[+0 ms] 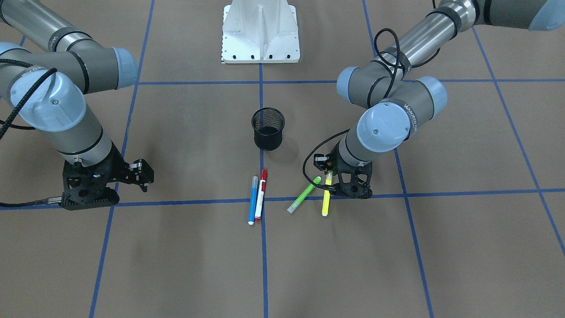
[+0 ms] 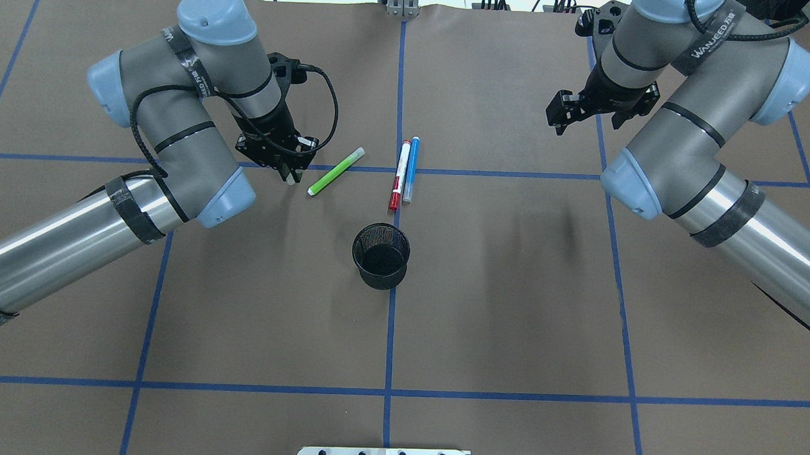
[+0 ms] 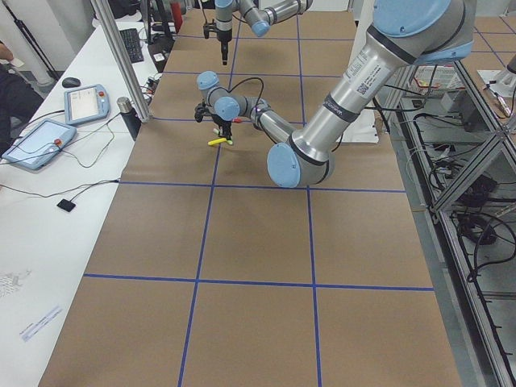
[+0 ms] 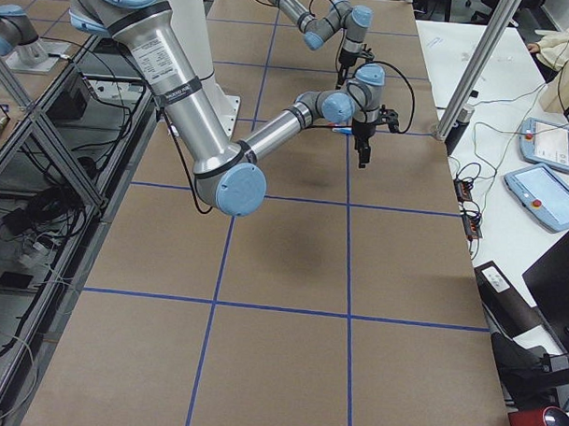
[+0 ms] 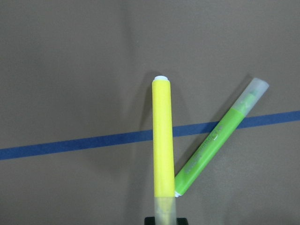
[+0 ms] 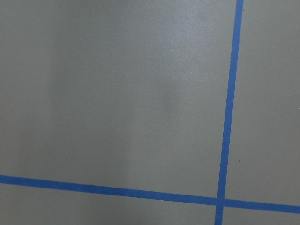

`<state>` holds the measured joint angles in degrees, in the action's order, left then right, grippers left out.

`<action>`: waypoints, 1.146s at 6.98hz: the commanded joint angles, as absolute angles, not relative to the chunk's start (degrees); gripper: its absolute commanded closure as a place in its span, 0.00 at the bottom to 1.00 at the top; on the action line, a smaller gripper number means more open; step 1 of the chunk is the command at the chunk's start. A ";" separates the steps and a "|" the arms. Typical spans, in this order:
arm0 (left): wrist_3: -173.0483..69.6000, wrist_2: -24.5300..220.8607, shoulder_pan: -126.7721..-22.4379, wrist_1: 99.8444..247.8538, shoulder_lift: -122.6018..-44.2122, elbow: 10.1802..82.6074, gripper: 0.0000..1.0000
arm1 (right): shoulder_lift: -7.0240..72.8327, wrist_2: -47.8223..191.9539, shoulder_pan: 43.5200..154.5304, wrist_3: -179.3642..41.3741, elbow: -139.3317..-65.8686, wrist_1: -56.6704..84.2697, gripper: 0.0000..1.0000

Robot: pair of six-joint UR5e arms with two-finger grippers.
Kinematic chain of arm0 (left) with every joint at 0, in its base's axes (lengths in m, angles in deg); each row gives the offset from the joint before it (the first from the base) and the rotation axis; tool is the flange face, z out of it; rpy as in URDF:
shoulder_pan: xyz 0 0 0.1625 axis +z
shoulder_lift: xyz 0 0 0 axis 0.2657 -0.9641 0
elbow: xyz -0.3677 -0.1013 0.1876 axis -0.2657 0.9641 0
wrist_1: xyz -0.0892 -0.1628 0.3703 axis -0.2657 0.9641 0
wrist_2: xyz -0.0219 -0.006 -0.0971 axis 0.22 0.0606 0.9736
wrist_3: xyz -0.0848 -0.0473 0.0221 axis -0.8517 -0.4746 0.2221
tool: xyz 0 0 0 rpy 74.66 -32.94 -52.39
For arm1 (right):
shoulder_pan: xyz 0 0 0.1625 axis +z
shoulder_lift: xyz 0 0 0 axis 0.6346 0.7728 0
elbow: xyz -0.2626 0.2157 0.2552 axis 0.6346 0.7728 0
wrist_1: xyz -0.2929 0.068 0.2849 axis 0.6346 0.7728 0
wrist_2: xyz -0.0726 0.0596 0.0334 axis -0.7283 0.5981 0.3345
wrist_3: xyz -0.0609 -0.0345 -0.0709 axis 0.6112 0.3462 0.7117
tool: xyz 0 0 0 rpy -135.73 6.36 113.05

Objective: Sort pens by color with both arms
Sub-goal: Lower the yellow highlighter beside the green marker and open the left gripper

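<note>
- The left arm [image 2: 179, 145] reaches down over the brown paper-covered table [image 2: 510, 312]; the left gripper [image 2: 290, 174] stands tip-down with its jaws drawn narrow around the clear cap end of the yellow highlighter [image 1: 326, 198]; the yellow barrel points away from the robot and crosses a blue tape line [image 5: 70, 145]; whether its free end rests on the paper cannot be told
- The green highlighter [image 2: 336, 172] lies on the table just beside the left gripper; its capless end lies just short of the yellow highlighter near the grip, so the two make a narrow V; its clear cap points away from the robot
- The red marker [image 2: 399, 175] and the blue marker [image 2: 411, 168] lie side by side and touching, along the centre tape line, red on the robot's left of blue
- The black mesh pen cup [image 2: 380, 279] stands upright between those two markers and the robot's white pedestal [image 1: 260, 31]
- The right arm [image 2: 684, 150] holds the right gripper [image 1: 143, 176] over bare paper near a tape crossing, well apart from all the pens; its jaws stand wide open
</note>
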<state>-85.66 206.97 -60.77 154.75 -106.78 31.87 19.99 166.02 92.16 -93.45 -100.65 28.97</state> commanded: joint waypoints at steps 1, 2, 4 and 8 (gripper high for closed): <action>-85.68 206.97 -60.76 154.78 -106.70 31.98 0.62 | 19.96 166.03 92.13 -93.45 -100.40 28.90 0.01; -85.69 206.97 -60.67 154.78 -106.70 31.98 0.54 | 19.96 166.03 92.13 -93.45 -100.40 28.90 0.01; -85.95 206.97 -60.67 154.60 -107.05 32.59 0.47 | 19.96 166.03 92.22 -93.45 -100.40 28.55 0.01; -84.64 207.85 -69.07 149.60 -104.27 41.79 0.01 | 19.78 166.64 94.66 -93.11 -100.40 27.41 0.01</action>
<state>-85.69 207.39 -65.36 150.98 -106.08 38.56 19.70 166.29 93.28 -93.73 -100.40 27.67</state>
